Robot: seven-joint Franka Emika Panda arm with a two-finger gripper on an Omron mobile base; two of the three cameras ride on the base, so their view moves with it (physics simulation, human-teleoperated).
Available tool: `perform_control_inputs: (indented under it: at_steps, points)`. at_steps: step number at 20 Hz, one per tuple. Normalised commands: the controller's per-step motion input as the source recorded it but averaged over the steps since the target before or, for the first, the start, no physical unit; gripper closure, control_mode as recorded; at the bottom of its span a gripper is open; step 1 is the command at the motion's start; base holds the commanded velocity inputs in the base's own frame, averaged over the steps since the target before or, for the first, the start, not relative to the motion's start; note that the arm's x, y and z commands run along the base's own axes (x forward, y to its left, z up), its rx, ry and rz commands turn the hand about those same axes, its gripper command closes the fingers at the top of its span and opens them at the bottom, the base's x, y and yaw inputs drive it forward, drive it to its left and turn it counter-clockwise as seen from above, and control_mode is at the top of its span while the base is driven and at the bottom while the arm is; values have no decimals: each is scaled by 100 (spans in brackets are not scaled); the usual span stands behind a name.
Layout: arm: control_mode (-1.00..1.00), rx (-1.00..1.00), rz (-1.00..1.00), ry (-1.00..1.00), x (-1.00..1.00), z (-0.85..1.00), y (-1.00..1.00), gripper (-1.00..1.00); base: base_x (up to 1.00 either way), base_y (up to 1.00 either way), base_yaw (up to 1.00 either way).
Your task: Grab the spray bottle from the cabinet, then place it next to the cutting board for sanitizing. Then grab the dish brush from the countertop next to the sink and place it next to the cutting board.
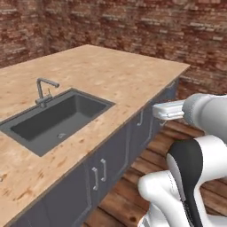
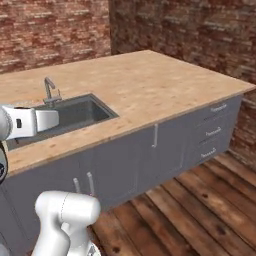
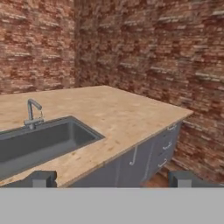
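Two dark fingertips (image 3: 43, 178) are being held wide apart on an empty hand (image 3: 111, 179) facing the sink (image 1: 55, 119) across the surface (image 1: 119, 75), so the spray bottle, nowhere to be found, is judged as being sought first, calling for the cabinet to be located.

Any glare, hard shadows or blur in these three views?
Left base view: flat even light, no glare on the countertop, sink shaded softly inside. Right base view: same, tap slightly soft. Hand view: coarse brick texture, blocky claw tips, no blown highlights.
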Motion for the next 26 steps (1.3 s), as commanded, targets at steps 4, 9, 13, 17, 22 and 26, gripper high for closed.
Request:
perform_control_inputs:
  at_steps: [4, 9, 13, 17, 22, 26]
  points:
    - [100, 0, 0, 0, 0, 0, 0, -100, 28, 4, 63]
    - [100, 0, 0, 0, 0, 0, 0, -100, 51, 41, 54]
    - [100, 0, 0, 0, 0, 0, 0, -100, 66, 32, 58]
    - [100, 0, 0, 0, 0, 0, 0, -100, 26, 16, 49]
    - [100, 0, 0, 0, 0, 0, 0, -100, 11, 10, 40]
    - [100, 0, 0, 0, 0, 0, 0, -100, 42, 28, 27]
